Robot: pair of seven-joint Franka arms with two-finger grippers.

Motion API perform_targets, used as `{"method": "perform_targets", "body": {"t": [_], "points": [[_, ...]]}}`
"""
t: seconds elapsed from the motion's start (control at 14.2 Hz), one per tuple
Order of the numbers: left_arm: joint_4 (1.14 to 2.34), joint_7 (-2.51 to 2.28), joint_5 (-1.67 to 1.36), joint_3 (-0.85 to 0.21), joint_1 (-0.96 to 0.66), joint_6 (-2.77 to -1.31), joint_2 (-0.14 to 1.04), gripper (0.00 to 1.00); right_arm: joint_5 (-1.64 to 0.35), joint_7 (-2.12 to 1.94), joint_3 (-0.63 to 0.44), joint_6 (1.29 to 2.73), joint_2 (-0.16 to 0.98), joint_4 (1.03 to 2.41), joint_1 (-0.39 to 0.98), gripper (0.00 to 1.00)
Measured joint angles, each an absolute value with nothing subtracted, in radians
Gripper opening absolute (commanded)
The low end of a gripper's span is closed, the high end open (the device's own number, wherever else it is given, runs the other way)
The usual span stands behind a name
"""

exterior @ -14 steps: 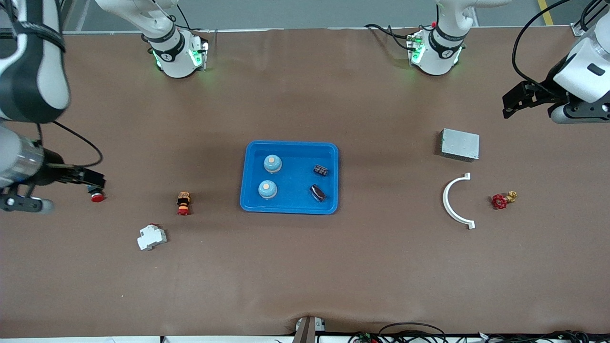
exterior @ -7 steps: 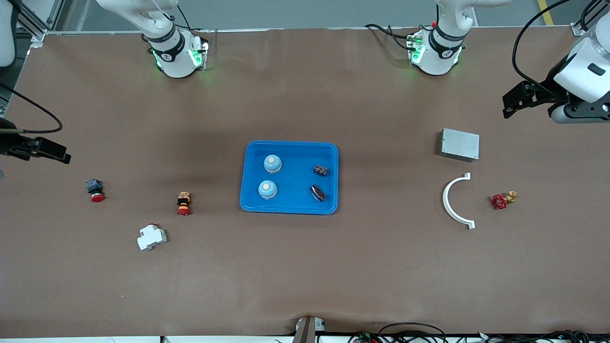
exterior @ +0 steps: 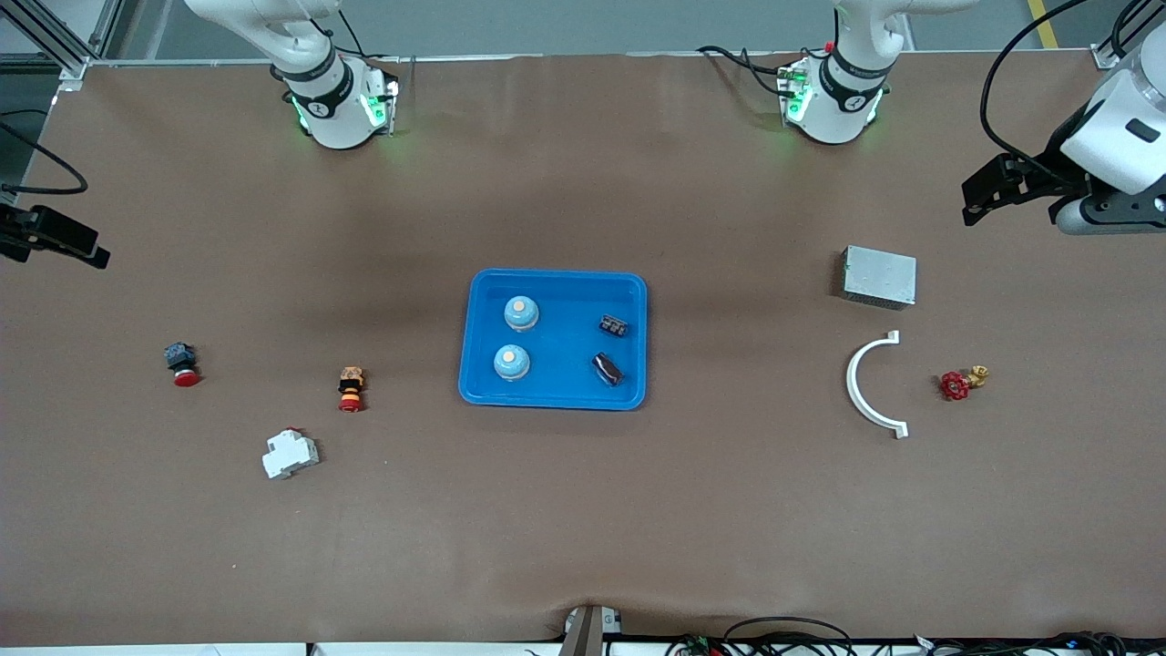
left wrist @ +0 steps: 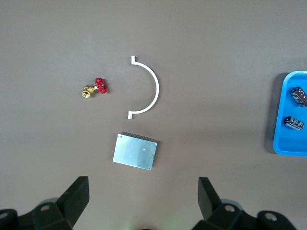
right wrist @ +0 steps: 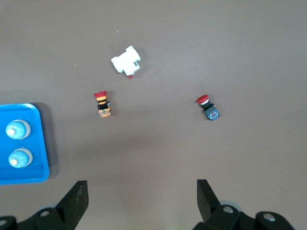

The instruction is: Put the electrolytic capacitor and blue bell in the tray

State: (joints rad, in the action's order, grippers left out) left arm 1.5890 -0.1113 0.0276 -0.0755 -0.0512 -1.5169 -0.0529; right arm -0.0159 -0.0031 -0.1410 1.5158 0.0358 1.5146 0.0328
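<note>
Tray: holds two blue bells and two electrolytic capacitors; it sits mid-desk.

Both arms wait, empty: left gripper open above the grey metal box, right gripper open at the right arm's end. Risk appears low; a careless sweep across the tray could scatter its loose parts. The brown desk mat lies flat along its near edge.

No readable text, label, brand or number on any part, tray or arm.
</note>
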Motion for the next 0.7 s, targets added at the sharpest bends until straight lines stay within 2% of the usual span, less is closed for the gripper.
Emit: {"method": "perform_targets", "body": {"t": [0.7], "points": [[1.582, -0.111, 0.028, -0.073, -0.051, -1.518, -0.053, 1.0, -0.016, -0.001, -0.141, 1.517, 0.01, 1.566, 0.001, 1.0]]}}
